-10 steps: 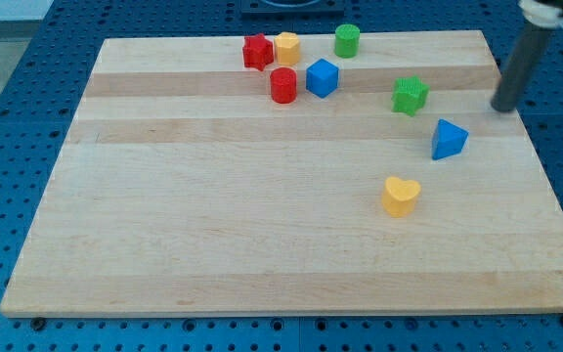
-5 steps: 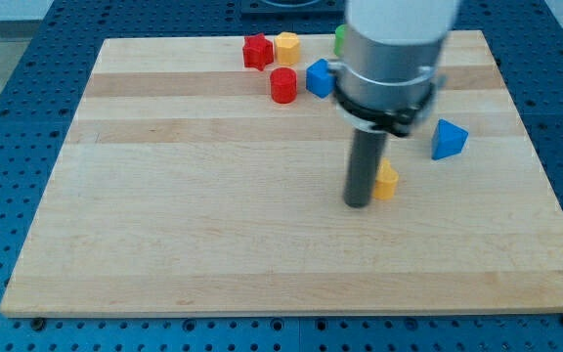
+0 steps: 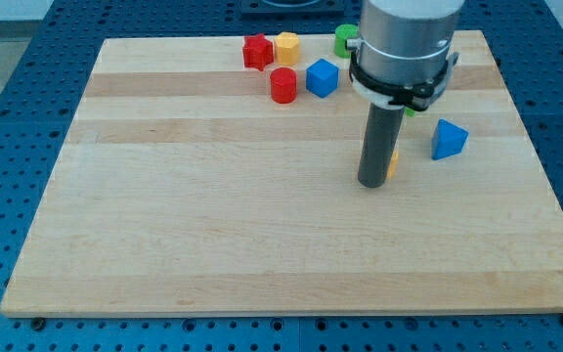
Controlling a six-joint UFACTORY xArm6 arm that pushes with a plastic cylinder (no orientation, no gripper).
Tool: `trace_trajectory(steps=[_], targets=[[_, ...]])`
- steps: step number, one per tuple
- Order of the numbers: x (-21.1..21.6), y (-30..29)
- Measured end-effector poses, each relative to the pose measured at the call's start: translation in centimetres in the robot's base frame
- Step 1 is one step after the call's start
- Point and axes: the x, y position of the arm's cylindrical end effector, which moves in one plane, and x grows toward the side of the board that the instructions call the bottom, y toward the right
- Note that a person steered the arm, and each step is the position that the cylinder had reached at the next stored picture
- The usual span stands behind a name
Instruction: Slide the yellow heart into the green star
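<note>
Camera view shows my tip (image 3: 373, 183), no hand fitted, having nudged the yellow plastic heart (image 3: 393, 162) up toward the mostly hidden green star (image 3: 411, 109).

This is a robotics lab or test bench. A pale wooden board (image 3: 262, 215) lies as the working surface on a blue metal desk (image 3: 8, 176) drilled with a regular grid of mounting holes, the kind of breadboard plate used to bolt down equipment. A grey industrial robot arm (image 3: 404, 39) ending in a dark rod reaches down over the board, and small plastic blocks in plain colours, such as a red cylinder (image 3: 282, 85) and a blue cube (image 3: 322, 77), sit there as test pieces.
</note>
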Motion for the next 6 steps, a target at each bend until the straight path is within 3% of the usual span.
trace_trajectory(steps=[2,5,6], targets=[[-0.1,2.1],[-10.2,1.0],[-11.2,1.0]])
